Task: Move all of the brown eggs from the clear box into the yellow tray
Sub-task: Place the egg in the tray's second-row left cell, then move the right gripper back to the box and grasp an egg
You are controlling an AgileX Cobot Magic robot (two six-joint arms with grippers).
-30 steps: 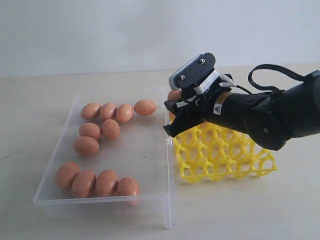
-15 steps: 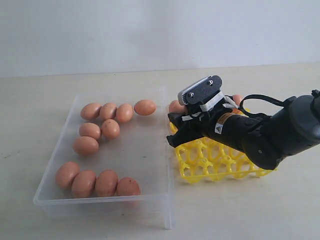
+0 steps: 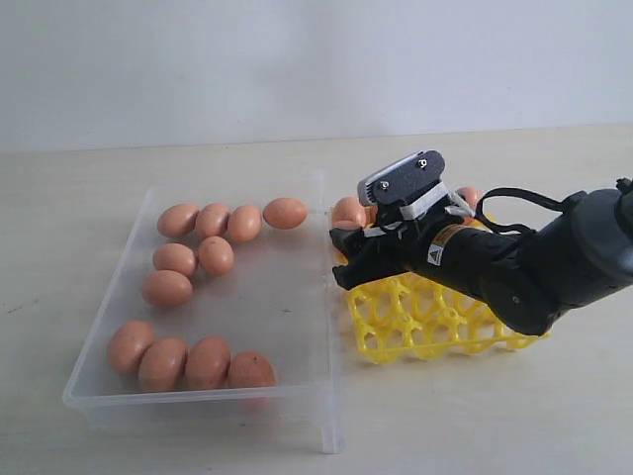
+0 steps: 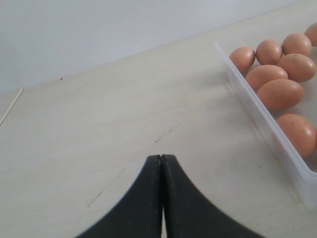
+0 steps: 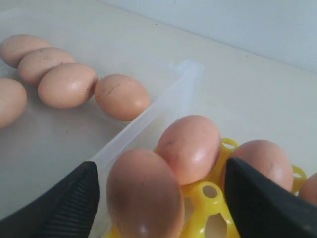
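Observation:
My right gripper (image 3: 348,259) (image 5: 161,168) stands open, low over the far-left corner of the yellow tray (image 3: 445,327) (image 5: 205,198). Between its fingers (image 5: 64,208) a brown egg (image 5: 143,193) rests in a tray cell, free of both pads. More eggs (image 5: 190,146) (image 5: 260,158) sit in the cells behind it. The clear box (image 3: 287,317) to the left of the tray holds several brown eggs (image 3: 183,361) in two clusters. My left gripper (image 4: 162,158) is shut and empty over bare table, beside the box's wall (image 4: 267,129); the exterior view does not show it.
The box's right wall (image 3: 331,297) stands against the tray's left edge, right beside my right gripper's fingers. A light tabletop (image 3: 475,416) surrounds both, and a pale wall runs behind.
The right arm came down onto the tray's corner, then its jaws opened and let go of the egg into a cell. The box and its eggs shifted slightly left.

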